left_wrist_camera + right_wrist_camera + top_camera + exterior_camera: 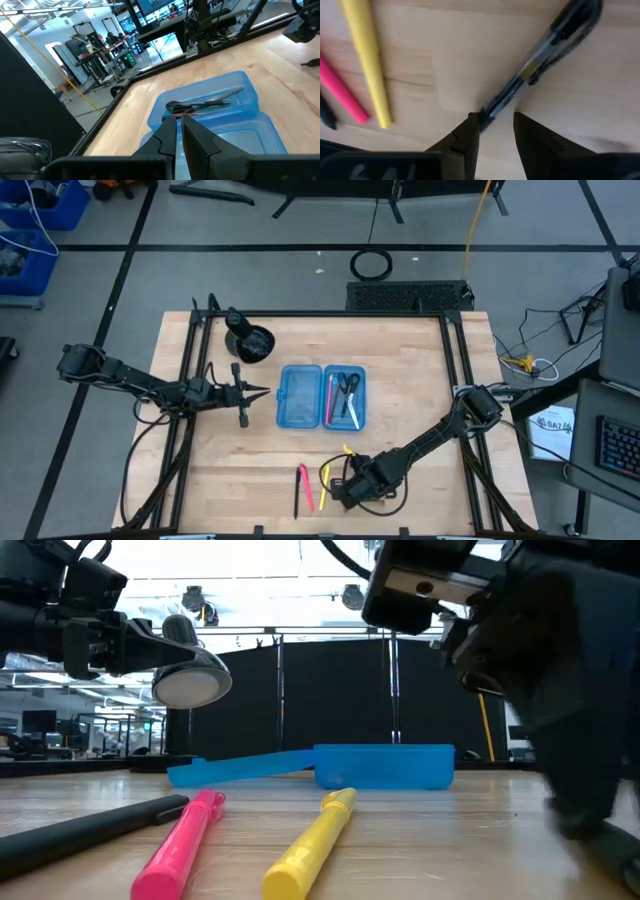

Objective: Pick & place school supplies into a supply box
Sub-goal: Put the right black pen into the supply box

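The blue supply box (300, 396) lies open at mid-table. Its right half (346, 398) holds scissors (200, 104) and pens. A pink marker (306, 486), a black pen (297, 496) and a yellow marker (325, 476) lie near the table's front edge. My right gripper (496, 122) is low over the table beside them, pointing steeply down and open. The narrow end (489, 111) of a clear-and-black pen (545, 55) lies between its fingertips. My left gripper (264, 391) hovers level just left of the box, shut and with nothing in it. My right gripper comes from above, and one fingertip (472, 124) stands right against the pen's narrow end (489, 111). I cannot tell whether it touches. The other finger (522, 125) stands apart from the pen. The pen lies flat on the table, running away from the fingers.
A black round cup-like object (250, 341) stands at the far left of the table. In the low view the pink marker (180, 845) and yellow marker (310, 845) lie in front of the box (385, 766). Black frame rails (185, 380) run along the table's sides.
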